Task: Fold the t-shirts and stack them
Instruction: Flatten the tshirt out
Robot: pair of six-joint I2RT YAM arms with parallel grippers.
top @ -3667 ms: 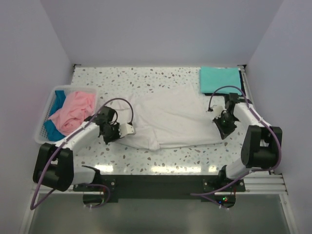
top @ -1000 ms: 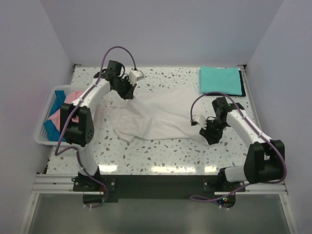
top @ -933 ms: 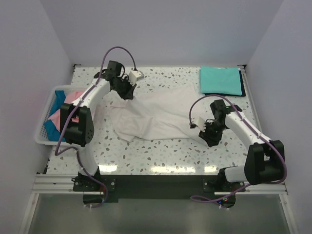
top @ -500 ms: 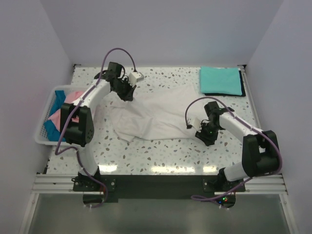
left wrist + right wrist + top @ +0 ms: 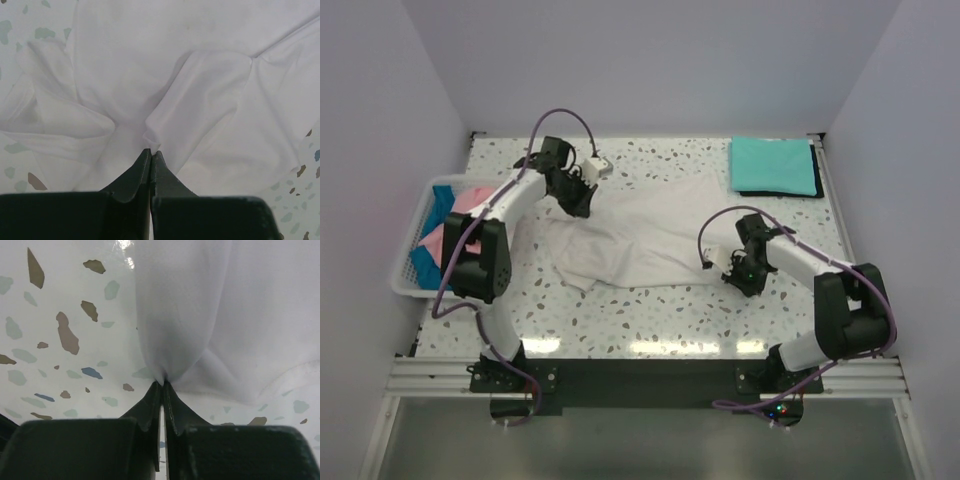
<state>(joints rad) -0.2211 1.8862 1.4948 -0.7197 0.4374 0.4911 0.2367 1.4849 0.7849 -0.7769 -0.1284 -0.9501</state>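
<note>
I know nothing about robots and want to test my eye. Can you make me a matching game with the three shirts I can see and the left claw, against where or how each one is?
Things:
1. white t-shirt
2. teal t-shirt
3. pink t-shirt
4. left gripper

Places or states:
A. folded flat at the far right corner of the table
B. bunched in the basket
C. shut on white cloth
D. rumpled across the middle of the table

Pairs: 1-D, 2-A, 3-B, 4-C
</note>
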